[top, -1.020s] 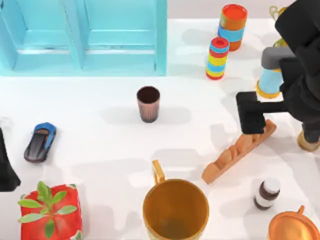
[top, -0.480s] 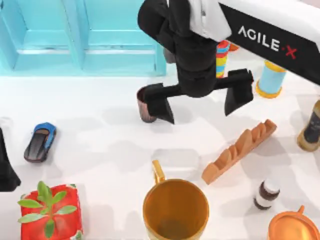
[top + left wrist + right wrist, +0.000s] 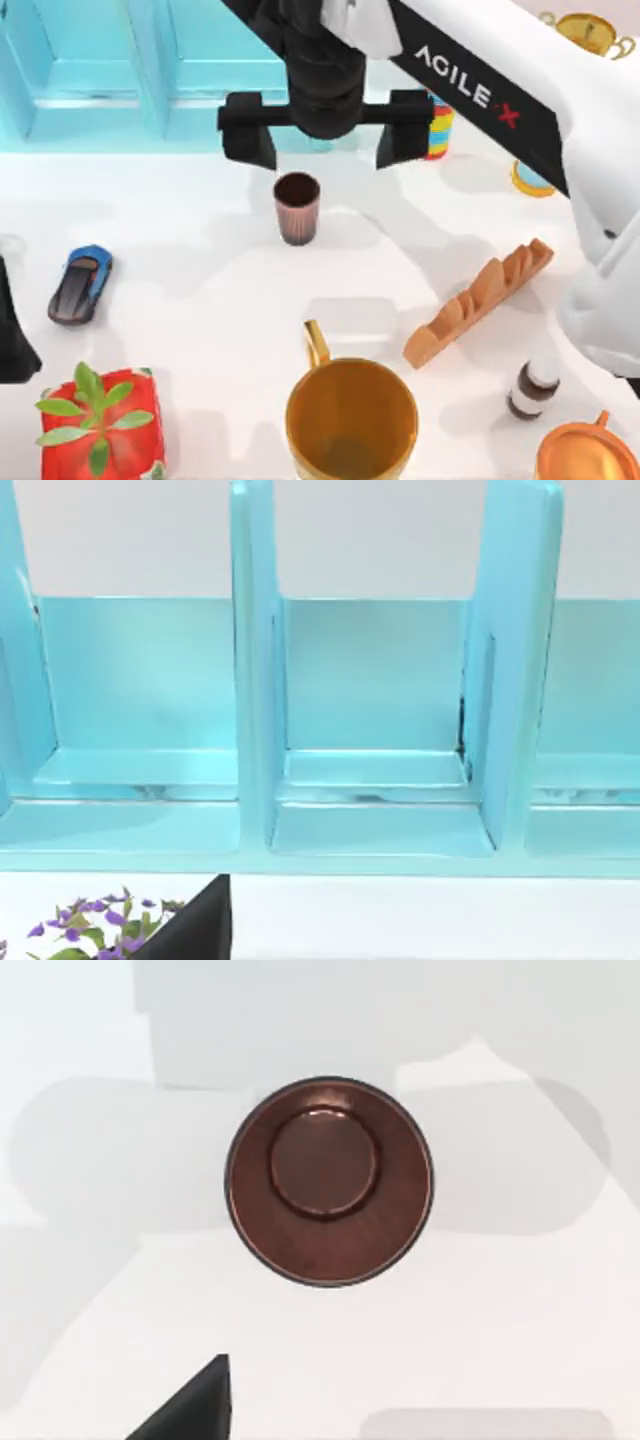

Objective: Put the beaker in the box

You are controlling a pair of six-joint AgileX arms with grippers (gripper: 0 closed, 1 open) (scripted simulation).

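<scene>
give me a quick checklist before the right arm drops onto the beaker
1. Beaker upright on the table, mouth up: ok.
2. Right end effector open, fingers spread wider than the beaker: ok.
3. Beaker centred under the right end effector: in the right wrist view it sits near the middle: ok.
4. Space around the beaker free of neighbours; the golden mug and toy car stand well apart: ok.
5. Blue box compartments free to take it: ok in the left wrist view.
6. Left end effector parked at the table's left edge, out of the way: ok.

Simulated tabletop (image 3: 200,300), scattered props
</scene>
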